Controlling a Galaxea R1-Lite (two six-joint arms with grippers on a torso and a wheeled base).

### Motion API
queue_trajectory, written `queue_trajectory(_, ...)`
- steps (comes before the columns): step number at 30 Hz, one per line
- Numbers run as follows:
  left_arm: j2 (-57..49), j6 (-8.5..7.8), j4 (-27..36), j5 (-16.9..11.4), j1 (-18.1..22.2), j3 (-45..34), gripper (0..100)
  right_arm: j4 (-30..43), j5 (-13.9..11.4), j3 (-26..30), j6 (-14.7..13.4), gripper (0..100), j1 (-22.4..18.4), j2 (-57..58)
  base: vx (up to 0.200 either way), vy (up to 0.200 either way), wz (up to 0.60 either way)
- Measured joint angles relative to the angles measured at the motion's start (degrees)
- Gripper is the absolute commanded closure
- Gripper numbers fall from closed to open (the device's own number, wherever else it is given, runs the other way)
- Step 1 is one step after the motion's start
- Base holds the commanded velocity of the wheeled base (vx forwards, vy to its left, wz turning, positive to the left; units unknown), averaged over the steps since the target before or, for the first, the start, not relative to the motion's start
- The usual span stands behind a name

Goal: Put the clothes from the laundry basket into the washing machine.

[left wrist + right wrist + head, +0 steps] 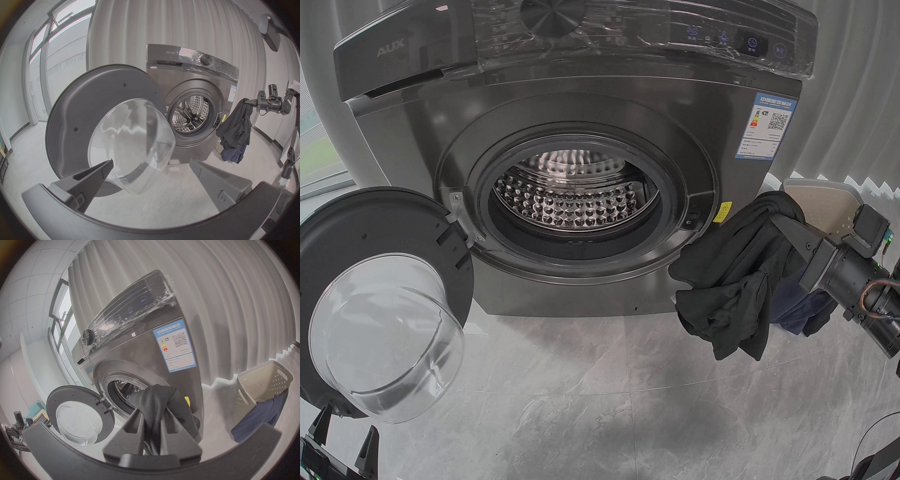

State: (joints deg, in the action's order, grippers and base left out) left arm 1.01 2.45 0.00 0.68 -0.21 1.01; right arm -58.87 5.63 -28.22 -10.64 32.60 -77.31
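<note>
Over the grey tiled floor [581, 387], the right gripper [786, 224] pinches a black garment [731, 281] hanging just beside the laundry basket [828, 203], the open drum [575, 194] of the washing machine [400, 131] lying to its left, while the left gripper [150, 175] sits spread and empty near the door [381, 250].

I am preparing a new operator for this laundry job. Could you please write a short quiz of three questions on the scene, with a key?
1. True or false: the door is shut.
2. The right claw holds: A) nothing B) a black garment C) a shoe.
3. Fill in: the blue garment hangs from the ___.
Key: 1 false; 2 B; 3 basket.
</note>
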Motion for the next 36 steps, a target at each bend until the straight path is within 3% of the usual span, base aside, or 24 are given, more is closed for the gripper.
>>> queue_trajectory(17, 0.02, -0.02, 0.00, -0.02, 0.02, 0.00, 0, 0.00, -0.09, 0.50, 0.02, 100, 0.01, -0.02, 0.000, 0.000, 0.00)
queue_trajectory(23, 0.00, -0.07, 0.00, -0.02, 0.05, 0.00, 0, 0.02, -0.16, 0.48, 0.00, 100, 0.48, -0.16, 0.000, -0.200, 0.00)
queue_trajectory(28, 0.00, -0.27, -0.05, 0.05, 0.00, 0.00, 0, 0.05, -0.24, 0.66, -0.05, 100, 0.91, -0.11, 0.000, 0.000, 0.00)
queue_trajectory(36, 0.00, -0.60, -0.05, 0.10, 0.05, 0.00, 0, 0.18, -0.20, 1.62, -0.06, 100, 3.71, -0.72, 0.000, 0.000, 0.00)
